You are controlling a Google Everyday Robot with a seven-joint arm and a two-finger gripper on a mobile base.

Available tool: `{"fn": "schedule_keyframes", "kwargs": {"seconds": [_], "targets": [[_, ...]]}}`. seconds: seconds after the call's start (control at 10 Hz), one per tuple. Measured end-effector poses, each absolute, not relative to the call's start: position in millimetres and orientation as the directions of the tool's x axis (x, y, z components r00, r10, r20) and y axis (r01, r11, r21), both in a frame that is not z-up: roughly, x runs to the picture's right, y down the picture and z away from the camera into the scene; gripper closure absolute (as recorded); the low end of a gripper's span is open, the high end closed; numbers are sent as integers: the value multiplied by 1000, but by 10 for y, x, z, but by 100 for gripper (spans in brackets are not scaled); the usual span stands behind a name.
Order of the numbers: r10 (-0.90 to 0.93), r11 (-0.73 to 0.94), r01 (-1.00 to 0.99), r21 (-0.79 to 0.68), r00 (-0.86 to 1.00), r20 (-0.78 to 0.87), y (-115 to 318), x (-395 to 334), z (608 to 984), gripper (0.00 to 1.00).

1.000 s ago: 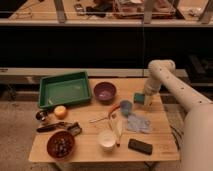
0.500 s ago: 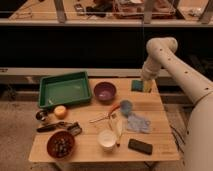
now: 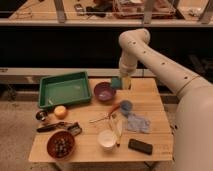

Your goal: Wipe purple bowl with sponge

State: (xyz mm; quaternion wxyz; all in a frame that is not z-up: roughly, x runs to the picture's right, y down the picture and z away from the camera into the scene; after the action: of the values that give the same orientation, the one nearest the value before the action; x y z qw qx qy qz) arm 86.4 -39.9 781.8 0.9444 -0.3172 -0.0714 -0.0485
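The purple bowl point(image 3: 104, 91) sits on the wooden table point(image 3: 95, 145), just right of the green tray. A teal-green sponge point(image 3: 116, 83) hangs right beside the bowl's right rim, well above the table. My gripper point(image 3: 122, 82) comes down from the white arm at the back right and is shut on the sponge. The sponge hides only part of the fingers.
A green tray point(image 3: 65, 90) lies at the back left. Along the front stand a brown bowl point(image 3: 60, 144) with small bits, a white cup point(image 3: 107, 139) and a black slab point(image 3: 140, 146). A pale blue cloth point(image 3: 137, 123), an orange point(image 3: 60, 111) and utensils lie mid-table.
The arm has lifted the sponge off the table's right side and carried it left, up to the purple bowl's right rim.
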Motion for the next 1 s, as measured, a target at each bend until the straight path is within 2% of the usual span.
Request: {"fn": "schedule_keyframes", "kwargs": {"seconds": [0.4, 0.7, 1.0], "targets": [[-71, 789, 196, -582, 970, 231, -6, 478, 8530, 100], [-54, 763, 238, -602, 950, 307, -76, 342, 9083, 100], [-69, 738, 278, -615, 937, 341, -152, 184, 9287, 100]]}}
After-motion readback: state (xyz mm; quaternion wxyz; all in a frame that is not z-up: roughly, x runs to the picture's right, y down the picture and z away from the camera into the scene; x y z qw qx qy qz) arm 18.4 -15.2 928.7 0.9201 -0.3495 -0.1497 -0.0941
